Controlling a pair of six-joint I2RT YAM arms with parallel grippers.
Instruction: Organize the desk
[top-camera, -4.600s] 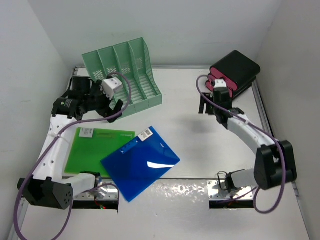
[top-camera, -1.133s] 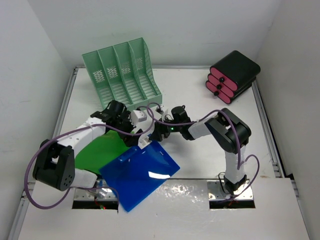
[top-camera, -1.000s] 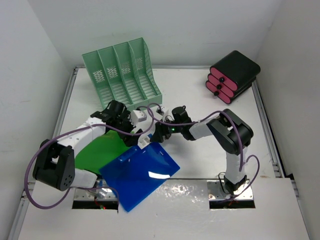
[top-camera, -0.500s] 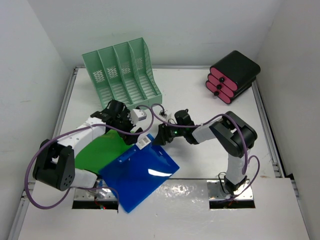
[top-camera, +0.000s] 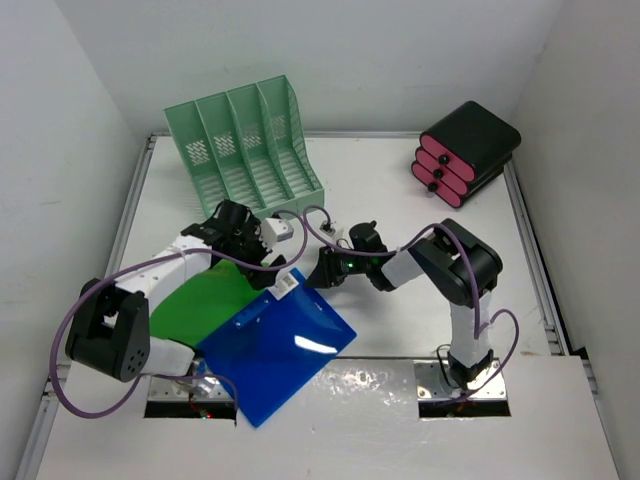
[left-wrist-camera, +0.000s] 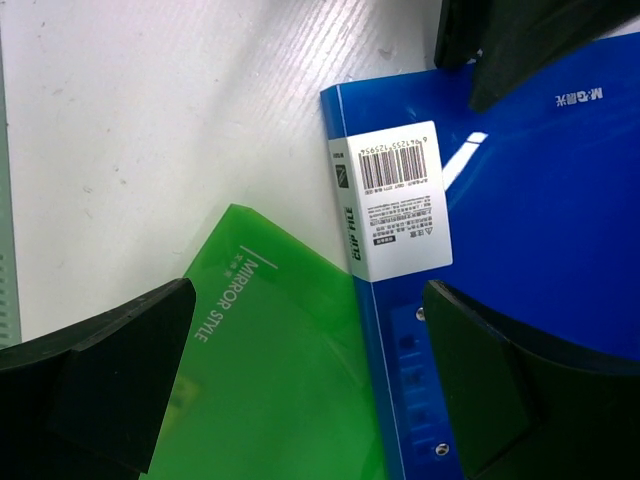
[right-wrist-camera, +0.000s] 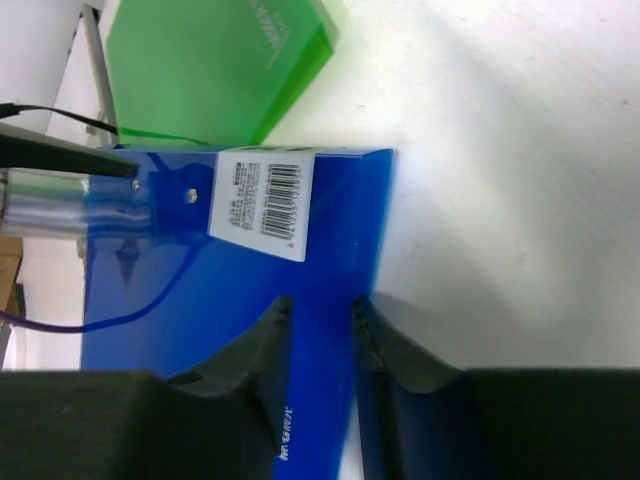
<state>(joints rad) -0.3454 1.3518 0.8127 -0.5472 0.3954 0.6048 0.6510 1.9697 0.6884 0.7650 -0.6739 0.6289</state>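
Across the whole workspace lies the desk (top-camera: 400, 190), a white top on which every item rests. At its far left stands the mint file rack (top-camera: 245, 150), with no folder visible in its slots. At the far right sits the black-and-pink drawer box (top-camera: 470, 150), which looks shut.

1. Blue folder (top-camera: 280, 345): it lies loose near the front edge, skewed, and overlaps the green folder.
2. Green folder (top-camera: 200, 300): it lies flat at front left, partly under the blue one.
3. My left pincer (left-wrist-camera: 305, 330): its jaws are wide apart, holding nothing, above the seam of both folders.
4. My right pincer (right-wrist-camera: 322, 330): its jaws stand with only a narrow gap, at the blue folder's edge. I cannot tell whether they pinch it.
5. Barcode label (left-wrist-camera: 392, 200): it sits on the blue folder's corner, between my two pincers.

Judgement: the task is at an early stage. Neither folder is filed, and both need lifting and slotting into the rack.
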